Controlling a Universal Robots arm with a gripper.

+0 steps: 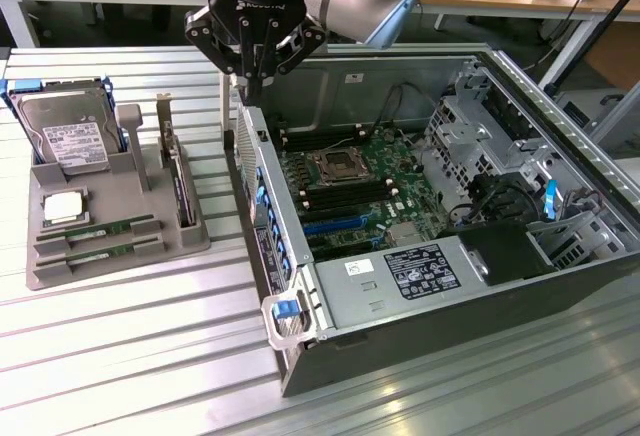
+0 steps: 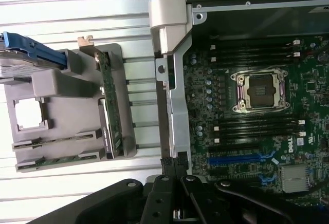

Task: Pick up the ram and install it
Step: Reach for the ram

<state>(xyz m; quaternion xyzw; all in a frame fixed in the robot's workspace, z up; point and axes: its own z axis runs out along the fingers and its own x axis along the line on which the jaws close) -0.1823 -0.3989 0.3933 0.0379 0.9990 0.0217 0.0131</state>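
Two rams, thin green sticks, lie side by side in slots at the front of a grey tray (image 1: 50, 271): one ram (image 1: 100, 228) and a second ram (image 1: 100, 253) beside it. The wrist view shows the same sticks (image 2: 56, 143) (image 2: 56, 160). My gripper (image 1: 253, 84) hangs shut and empty above the near side wall of the open computer case (image 1: 262, 216), well apart from the tray. In the wrist view its fingertips (image 2: 175, 166) meet over that wall. Black memory slots (image 1: 335, 196) (image 2: 257, 127) flank the CPU socket (image 1: 335, 166) on the motherboard.
The tray also holds a hard drive (image 1: 70, 141), a square silver CPU (image 1: 65, 208) and an upright expansion card (image 1: 181, 184). Drive cages and cables (image 1: 490, 156) fill the case's right side in the exterior view. A power supply (image 1: 400, 276) sits at its front. Ribbed metal table underneath.
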